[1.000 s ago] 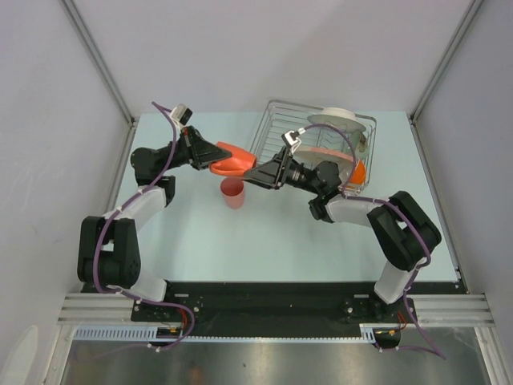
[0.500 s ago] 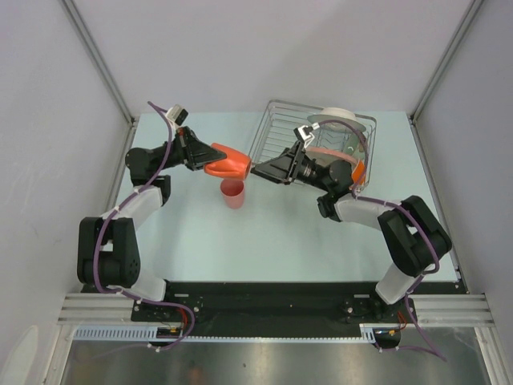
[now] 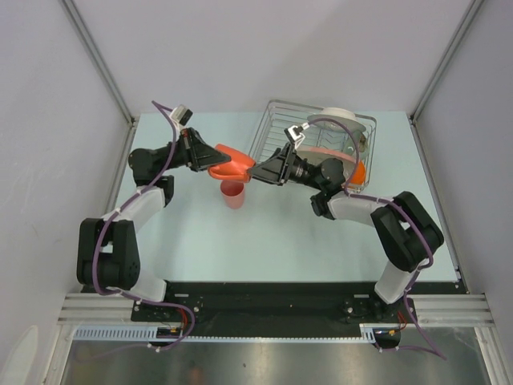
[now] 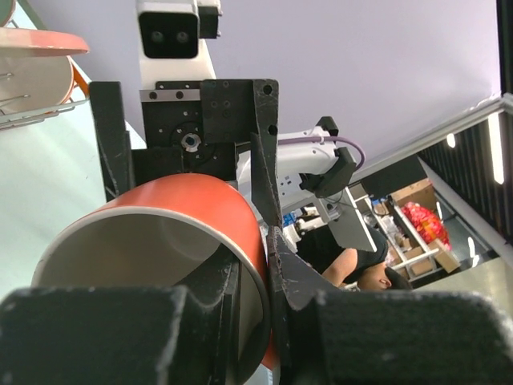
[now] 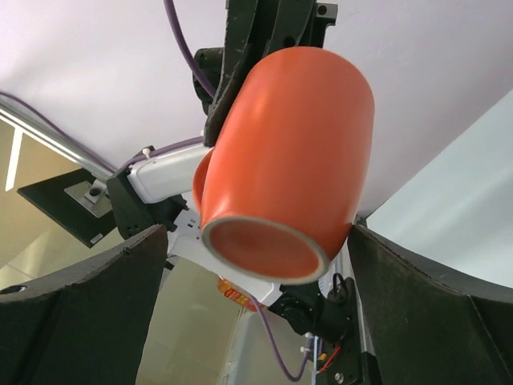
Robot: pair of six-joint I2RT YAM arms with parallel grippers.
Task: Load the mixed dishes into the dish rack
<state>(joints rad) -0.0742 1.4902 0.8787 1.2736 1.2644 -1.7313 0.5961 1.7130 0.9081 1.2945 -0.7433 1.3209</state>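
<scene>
The orange mug (image 3: 228,163) hangs on its side above the table, between the two arms. My left gripper (image 3: 210,157) is shut on its rim, one finger inside the mug (image 4: 180,241) and one outside. My right gripper (image 3: 258,169) is open, its wide fingers on either side of the mug's base (image 5: 292,160) without touching it. The small pink cup (image 3: 232,193) stands upright on the table just below the mug. The dish rack (image 3: 272,132) sits at the back right, holding a white plate (image 3: 337,117) and a pink dish (image 3: 319,151).
Something orange (image 3: 359,171) sits at the rack's right end, partly behind my right arm. The table (image 3: 264,241) is pale blue, with grey walls close on both sides. Both arms meet over the table's middle back.
The left gripper and the mug drifted slightly left and the right gripper right, then they came back together. The left grip on the rim has not changed, and the right jaws remain wide.
</scene>
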